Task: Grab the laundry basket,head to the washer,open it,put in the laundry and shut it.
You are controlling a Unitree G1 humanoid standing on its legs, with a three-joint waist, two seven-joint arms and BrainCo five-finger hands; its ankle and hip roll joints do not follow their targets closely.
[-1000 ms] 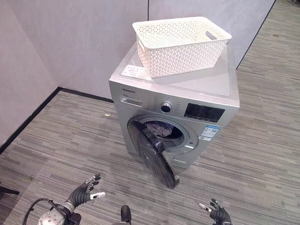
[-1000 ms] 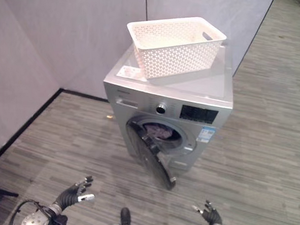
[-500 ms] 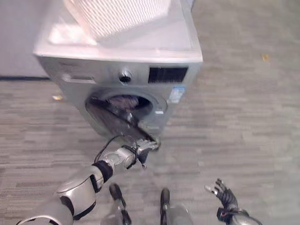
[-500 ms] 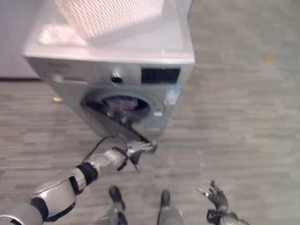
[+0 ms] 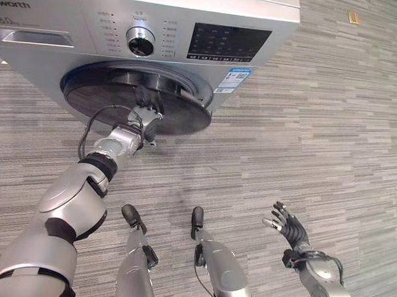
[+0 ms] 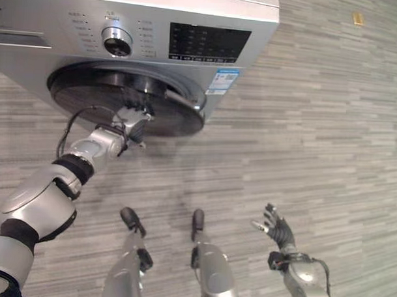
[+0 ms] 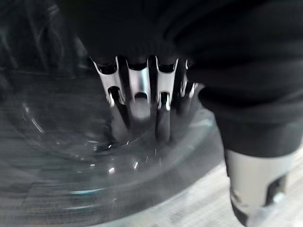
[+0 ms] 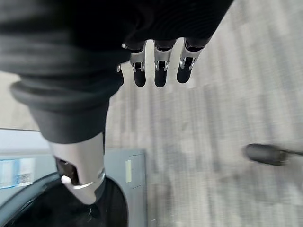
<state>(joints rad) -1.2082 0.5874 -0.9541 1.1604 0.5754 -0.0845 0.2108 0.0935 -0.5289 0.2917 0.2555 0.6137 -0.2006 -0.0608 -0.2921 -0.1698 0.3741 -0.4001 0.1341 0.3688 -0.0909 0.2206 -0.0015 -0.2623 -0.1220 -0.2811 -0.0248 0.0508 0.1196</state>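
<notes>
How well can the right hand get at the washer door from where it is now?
Probably not without moving. The right hand hangs open low over the floor, well apart from the washer door. Nothing blocks the way, but the left hand is already against the door.

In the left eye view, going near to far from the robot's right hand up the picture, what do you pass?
The open right hand low over the floor → bare grey striped floor → the silver front-loading washer's small blue-and-white label → the washer's dark rectangular display panel.
</notes>
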